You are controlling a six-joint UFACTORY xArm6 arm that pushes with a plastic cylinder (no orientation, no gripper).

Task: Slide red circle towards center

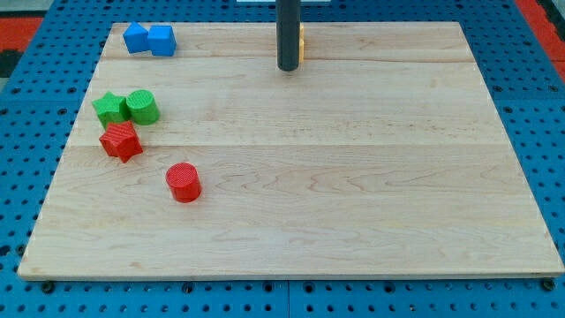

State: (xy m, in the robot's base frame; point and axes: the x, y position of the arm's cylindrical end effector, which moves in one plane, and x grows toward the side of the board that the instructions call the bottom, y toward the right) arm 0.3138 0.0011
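The red circle (184,182) is a short red cylinder on the wooden board (353,194), left of the middle and toward the view's bottom. My tip (288,67) is at the lower end of the dark rod near the view's top centre, far up and right of the red circle. The tip touches no block that I can see, though it stands right beside an orange-yellow block (301,42) that is mostly hidden behind the rod.
A red star block (120,140) lies up-left of the red circle. A green star block (109,108) and a green cylinder (142,106) sit above it. Two blue blocks (149,39) lie together at the top left corner.
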